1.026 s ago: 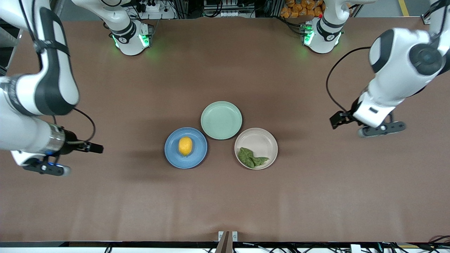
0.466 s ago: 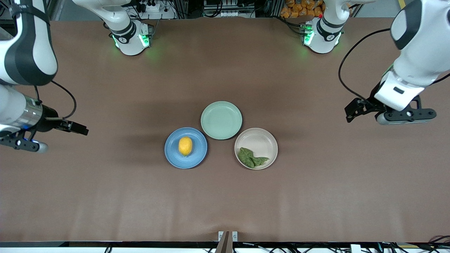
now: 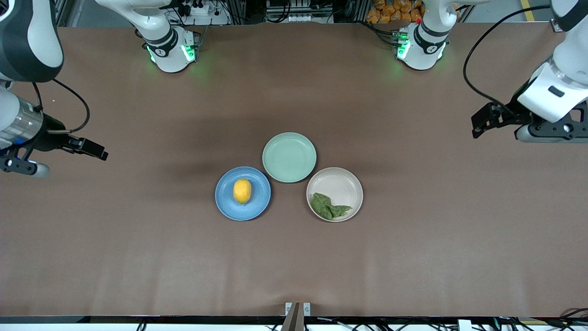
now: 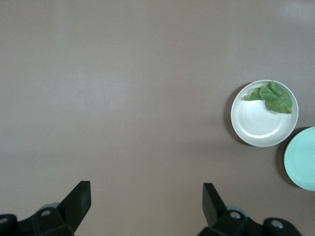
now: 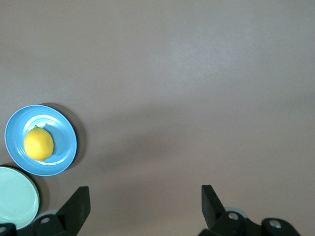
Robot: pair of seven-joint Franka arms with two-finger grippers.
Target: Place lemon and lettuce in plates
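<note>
The lemon (image 3: 242, 191) lies in the middle of the blue plate (image 3: 227, 204), and the lettuce (image 3: 328, 206) lies in the beige plate (image 3: 342, 183), on the part of it nearest the front camera, its pointed tip toward the left arm's end of the desk (image 3: 294, 266). Both plates sit near the middle of the desk, well in from every edge, the blue one toward the right arm's end and the beige one toward the left arm's end. A green plate (image 3: 289, 157) sits between them, farther from the front camera, with its rim just beside both; it holds nothing.

The left gripper (image 4: 146, 201) hangs over bare desk at the left arm's end, well apart from the plates. Its fingers (image 4: 78, 196) stand wide open and grip nothing. In the left wrist view the beige plate with the lettuce and part of the green plate show off to one side.

The right gripper (image 5: 145, 202) hangs over bare desk by the edge at the right arm's end, also well apart from the plates. Its fingers (image 5: 78, 200) are spread wide with nothing between them. The right wrist view shows the blue plate with the lemon and a slice of the green plate.
</note>
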